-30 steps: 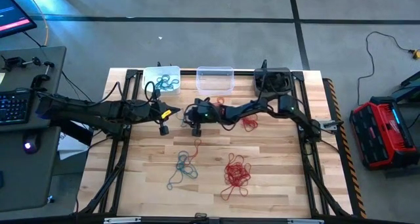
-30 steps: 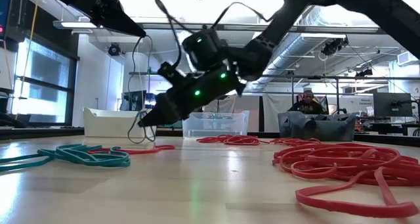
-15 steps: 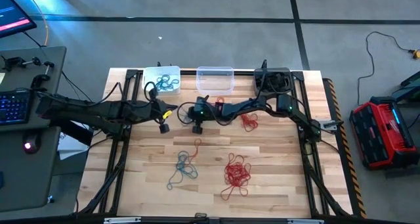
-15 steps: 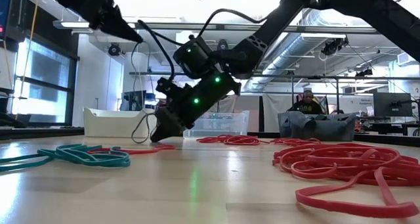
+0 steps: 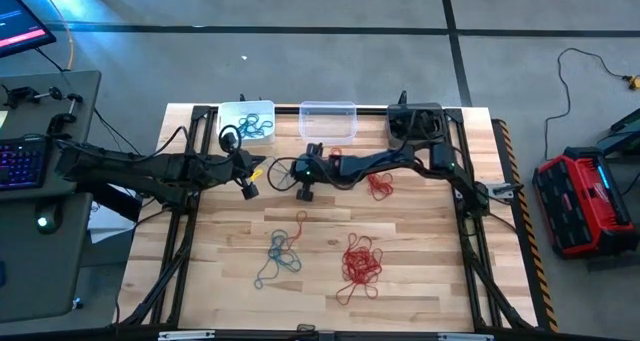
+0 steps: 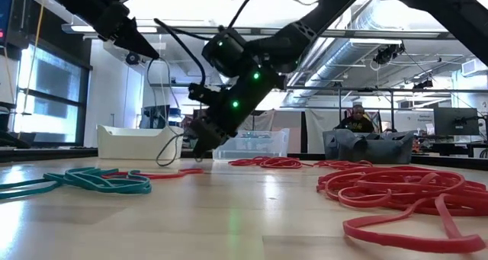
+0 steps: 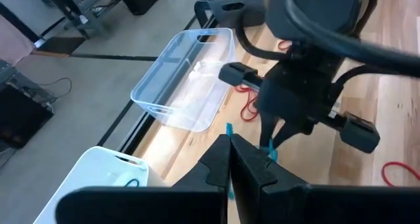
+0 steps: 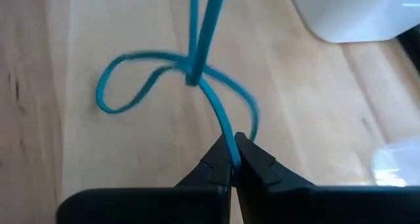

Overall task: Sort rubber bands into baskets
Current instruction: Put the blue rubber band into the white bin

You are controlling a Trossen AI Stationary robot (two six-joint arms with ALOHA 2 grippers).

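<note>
Tools: right tool (image 8: 233,148) and left tool (image 7: 230,145) both pinch teal rubber band (image 8: 170,76).

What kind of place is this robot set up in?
Most likely a robotics lab or workshop: exposed ceiling ducts overhead, a person seated at a workstation behind the wooden table, and a desk with a lit keyboard beside the rig.

Three baskets (image 5: 327,121) line the table's (image 5: 420,271) far edge; rubber bands (image 5: 361,262) lie nearer
</note>
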